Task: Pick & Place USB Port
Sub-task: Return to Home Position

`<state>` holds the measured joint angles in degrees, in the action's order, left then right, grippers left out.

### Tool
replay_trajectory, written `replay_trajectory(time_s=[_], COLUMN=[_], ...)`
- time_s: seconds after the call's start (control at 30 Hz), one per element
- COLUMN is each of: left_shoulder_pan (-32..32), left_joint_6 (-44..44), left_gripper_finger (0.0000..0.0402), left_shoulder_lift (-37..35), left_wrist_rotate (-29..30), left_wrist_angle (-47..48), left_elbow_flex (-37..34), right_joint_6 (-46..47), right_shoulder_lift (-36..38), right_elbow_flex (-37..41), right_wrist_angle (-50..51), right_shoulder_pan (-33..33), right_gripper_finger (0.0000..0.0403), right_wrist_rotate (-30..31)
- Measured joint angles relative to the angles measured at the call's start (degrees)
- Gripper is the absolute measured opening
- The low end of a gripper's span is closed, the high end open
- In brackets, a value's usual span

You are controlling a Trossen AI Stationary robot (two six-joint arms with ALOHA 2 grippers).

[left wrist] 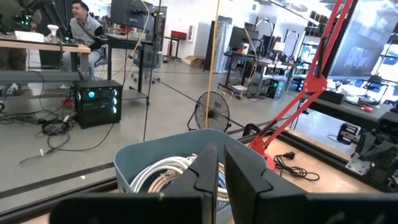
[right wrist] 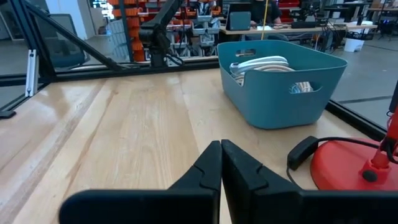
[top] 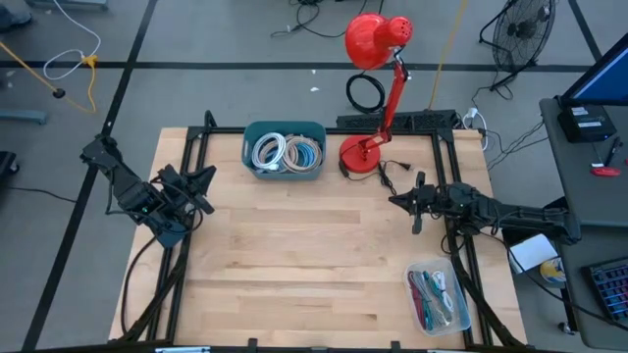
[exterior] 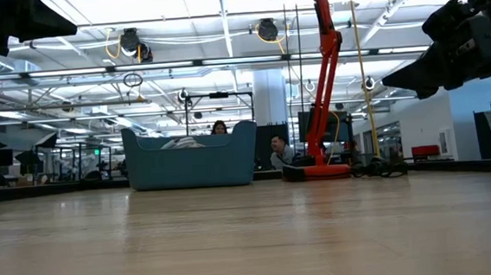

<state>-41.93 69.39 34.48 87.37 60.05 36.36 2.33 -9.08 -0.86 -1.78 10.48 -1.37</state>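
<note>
Fingers of the right gripper (right wrist: 221,165) meet tip to tip and hold nothing; that gripper hangs above the wooden table (top: 294,255) near its right edge, pointing in toward the middle; the base of the red desk lamp (top: 364,155) stands beyond it toward the far edge, and the transparent bin (top: 412,270) sits toward the front corner on the same side, apart from it. Over the table's left edge the left gripper (left wrist: 221,165) is drawn all but together as well, with only a thin slit between its fingers and nothing in it; it faces the blue bin (top: 285,175), near it but not touching.

Coiled white cables (top: 285,152) lie inside the blue bin, which stands at the far edge just beside the lamp's base; a tangle of coloured cables (top: 434,296) lies inside the transparent bin; the high view shows no cable loose on the wood between the two.

By that layout the sorting looks finished, and the step in hand is the retreat to the rest pose, not another pick; both arms already sit near their own sides. The next move should call for folding each arm back and down; the right one ought to mind the lamp's stem and cord, the left one the blue bin's wall.
</note>
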Motion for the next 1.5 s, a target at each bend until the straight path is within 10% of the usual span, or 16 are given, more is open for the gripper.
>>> replay_trajectory(time_s=[0.37, 0.83, 1.5], left_shoulder_pan=[-0.04, -3.59, -0.77], left_joint_6=[-1.45, 36.74, 26.56], left_gripper_finger=[0.0026, 0.0026, 0.0004], left_shoulder_lift=[-0.16, -2.58, -1.84], left_wrist_rotate=[-0.39, 2.58, 2.7], left_wrist_angle=[3.89, 20.55, 3.43], left_elbow_flex=[0.0, -9.9, -16.33], right_joint_6=[0.02, 0.02, 0.01], right_shoulder_lift=[0.0, 0.02, 0.0], right_elbow_flex=[0.0, 0.0, 0.0], right_wrist_angle=[-0.11, -0.17, -0.22], right_shoulder_pan=[0.0, 0.0, 0.0], right_gripper_finger=[0.0, 0.0, 0.0], right_wrist_rotate=[-0.17, -0.2, -0.2])
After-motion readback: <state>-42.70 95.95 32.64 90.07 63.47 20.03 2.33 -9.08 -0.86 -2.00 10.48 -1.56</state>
